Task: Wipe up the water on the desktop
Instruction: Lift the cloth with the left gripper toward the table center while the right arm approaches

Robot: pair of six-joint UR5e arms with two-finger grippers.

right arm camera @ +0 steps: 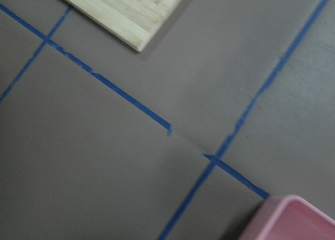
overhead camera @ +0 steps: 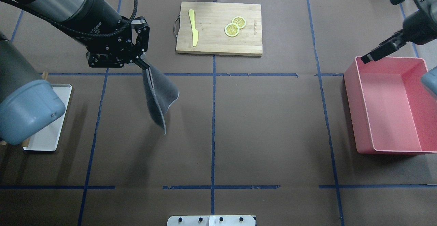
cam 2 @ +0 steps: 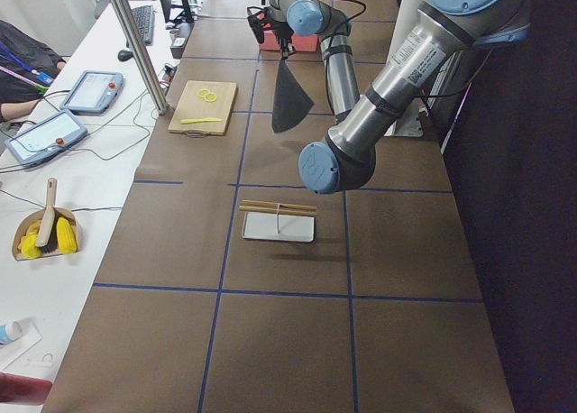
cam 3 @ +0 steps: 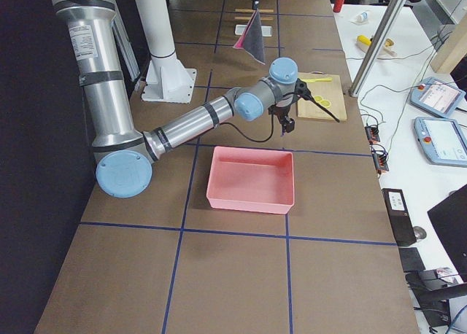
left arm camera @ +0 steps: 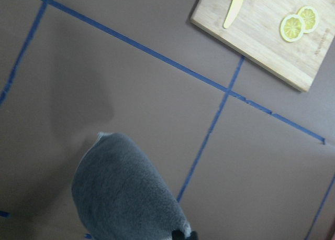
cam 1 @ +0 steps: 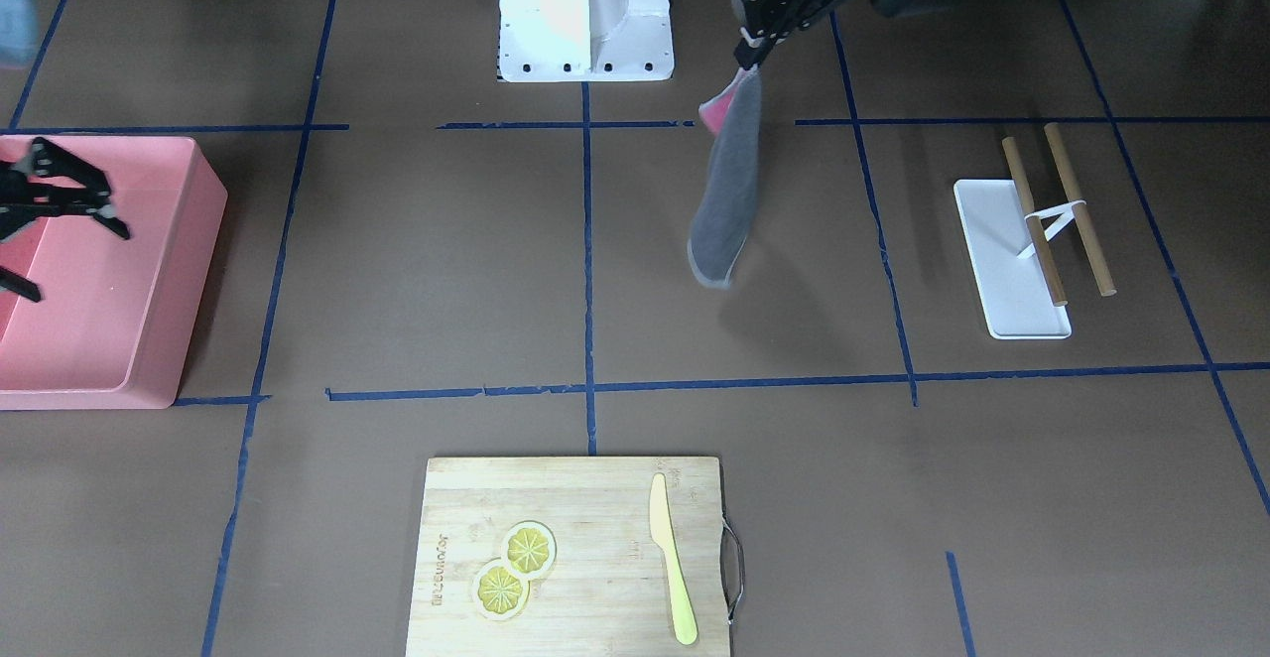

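The desktop [overhead camera: 266,116] is a matte brown surface with blue tape lines; I see no water on it. My left gripper [overhead camera: 144,65] is shut on the top corner of a grey cloth [overhead camera: 158,98], which hangs free above the desktop's left half. In the front-facing view the cloth [cam 1: 729,191] shows a pink back side and dangles from the gripper [cam 1: 749,54]. The left wrist view looks down on the hanging cloth [left arm camera: 120,193]. My right gripper [cam 1: 79,262] is open and empty, above the pink bin's far end.
A pink bin [overhead camera: 355,110] stands at the right. A wooden cutting board [overhead camera: 218,43] with two lemon slices and a yellow knife lies at the far edge. A white tray [cam 1: 1002,280] with two wooden sticks lies at the left. The robot base [cam 1: 585,12] is at the near edge.
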